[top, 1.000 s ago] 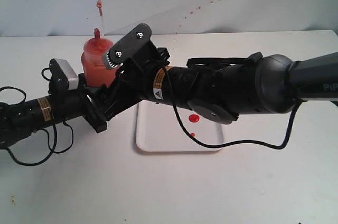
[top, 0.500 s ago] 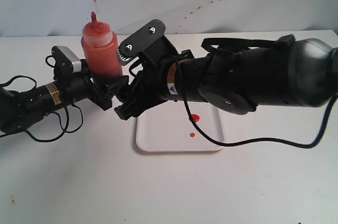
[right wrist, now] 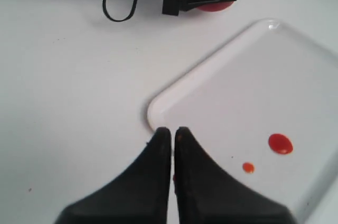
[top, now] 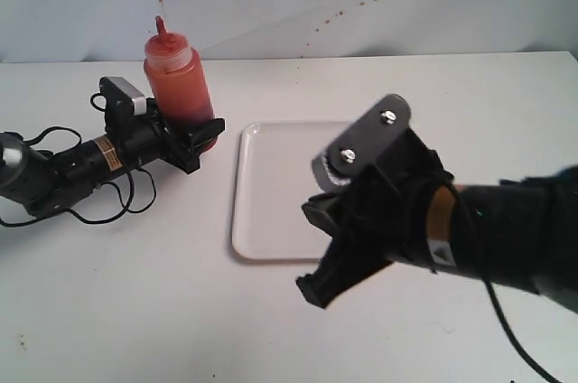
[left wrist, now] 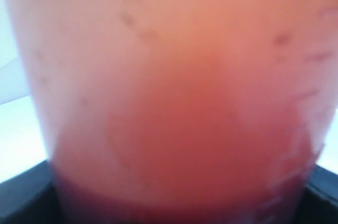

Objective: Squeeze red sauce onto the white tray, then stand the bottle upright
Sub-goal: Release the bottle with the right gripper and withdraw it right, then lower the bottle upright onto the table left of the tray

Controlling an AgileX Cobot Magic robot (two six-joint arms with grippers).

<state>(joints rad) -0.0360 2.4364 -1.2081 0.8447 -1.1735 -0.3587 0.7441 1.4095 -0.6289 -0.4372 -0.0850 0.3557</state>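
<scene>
The bottle point(top: 177, 74) stands upright at the far left of the table, orange-red with its thin nozzle pointing up. My left gripper point(top: 197, 133) is shut on its lower part. The bottle's blurred red body point(left wrist: 169, 102) fills the left wrist view, with dark fingers point(left wrist: 24, 197) at the lower corners. The white tray point(top: 271, 184) lies right of the bottle. Two drops of red sauce point(right wrist: 280, 143) sit on the tray point(right wrist: 253, 71); in the exterior view my right arm hides them. My right gripper point(top: 312, 291) hovers over the tray's near left corner, shut point(right wrist: 172, 131) and empty.
Black cables point(top: 99, 207) trail from the left arm across the table at the left. Small reddish specks point(top: 361, 4) dot the white back wall. The right arm's bulky body point(top: 488, 238) covers the near right part of the table.
My right arm has pulled back from beside the bottle to the near right, and its jaws have gone from open to shut. The bottle has gone from partly hidden to plainly in view.
</scene>
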